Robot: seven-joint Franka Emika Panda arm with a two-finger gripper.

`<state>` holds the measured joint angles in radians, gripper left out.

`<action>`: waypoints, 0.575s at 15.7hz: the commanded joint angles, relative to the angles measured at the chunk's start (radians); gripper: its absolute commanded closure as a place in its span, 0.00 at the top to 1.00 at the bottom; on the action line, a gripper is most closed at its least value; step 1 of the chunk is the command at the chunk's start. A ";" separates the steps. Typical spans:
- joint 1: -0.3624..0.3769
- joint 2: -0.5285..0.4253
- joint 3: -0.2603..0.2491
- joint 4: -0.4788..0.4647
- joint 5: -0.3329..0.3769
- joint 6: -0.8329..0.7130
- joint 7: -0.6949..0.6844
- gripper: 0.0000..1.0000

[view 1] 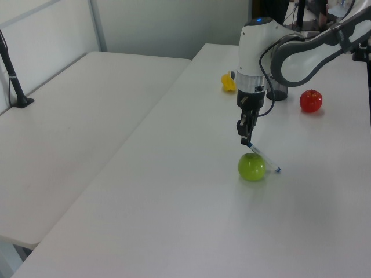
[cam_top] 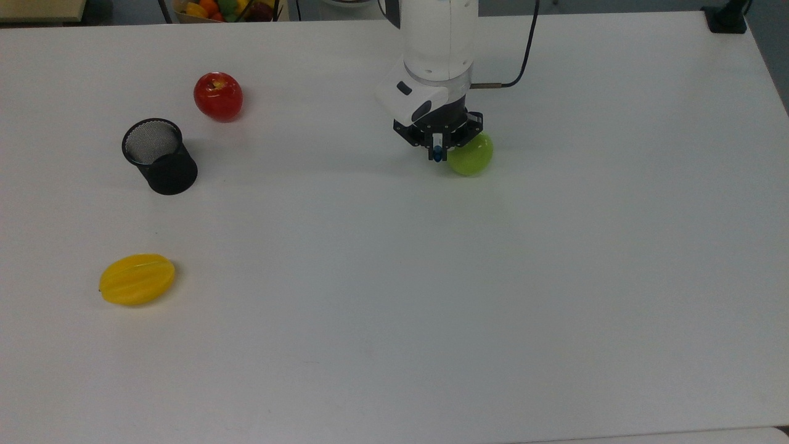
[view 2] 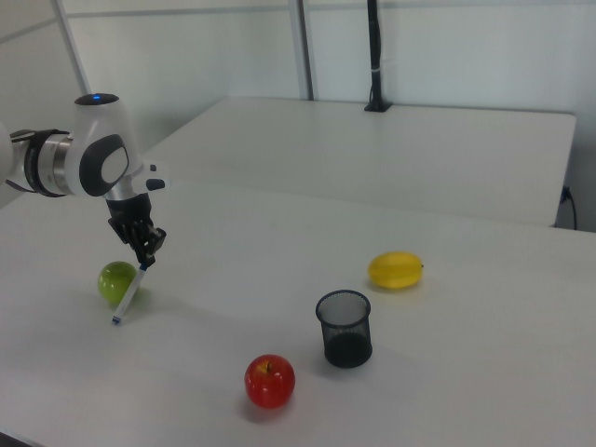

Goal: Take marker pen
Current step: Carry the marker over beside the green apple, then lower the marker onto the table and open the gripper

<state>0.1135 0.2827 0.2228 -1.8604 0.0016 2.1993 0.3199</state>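
My gripper is shut on the upper end of the marker pen, a slim white barrel with blue ends. The pen hangs tilted from the fingers, and its lower blue tip is at or just above the table beside the green apple. In the top view the pen shows as a blue end between the fingers, right at the green apple's left edge.
A black mesh cup and a red apple stand toward the top view's left. A yellow fruit lies at the top view's lower left. A fruit basket sits beyond the table's far edge.
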 commanded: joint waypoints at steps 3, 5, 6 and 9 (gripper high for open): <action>0.014 0.044 -0.002 0.006 0.008 0.088 -0.019 0.00; 0.022 0.056 -0.002 0.003 0.005 0.126 -0.019 0.00; 0.022 0.065 -0.002 0.003 0.001 0.137 -0.019 0.00; 0.023 0.082 -0.002 0.004 0.000 0.168 -0.019 0.05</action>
<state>0.1279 0.3400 0.2233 -1.8604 0.0014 2.3202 0.3169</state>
